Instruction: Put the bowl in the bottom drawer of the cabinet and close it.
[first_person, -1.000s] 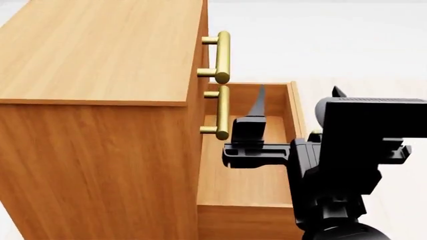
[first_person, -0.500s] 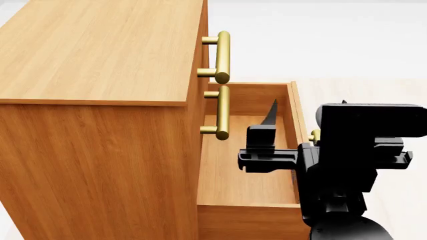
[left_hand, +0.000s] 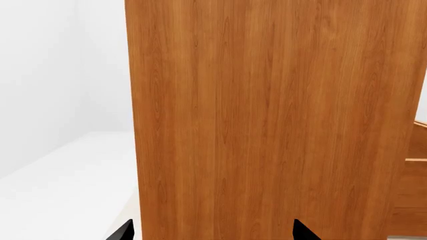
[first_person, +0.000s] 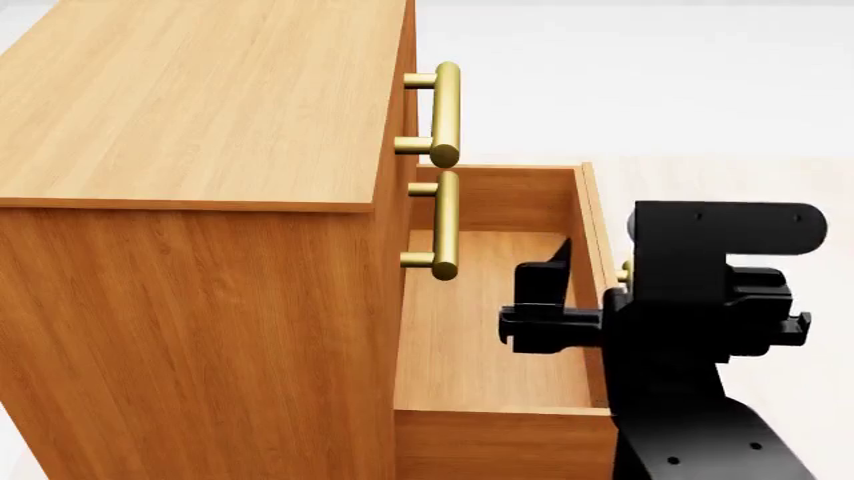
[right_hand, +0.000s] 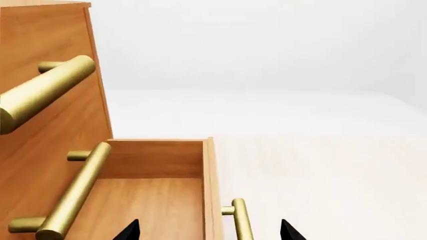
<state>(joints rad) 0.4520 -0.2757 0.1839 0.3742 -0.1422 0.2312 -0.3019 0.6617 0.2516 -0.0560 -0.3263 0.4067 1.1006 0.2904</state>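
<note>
Beside wood-grain cabinet (first_person: 200, 200), boxy bottom drawer (first_person: 494, 340)

The bottom drawer (right_hand: 153, 200) stands pulled out of the cabinet (right_hand: 47, 100), its brass handle (right_hand: 240, 220) between two dark fingertips (right_hand: 128, 231).

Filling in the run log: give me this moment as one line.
orange-brown wooden cabinet: bottom drawer open, no bowl visible | right hand: open, empty, over drawer front wall near brass bar handle | left hand: open, facing cabinet side
</note>
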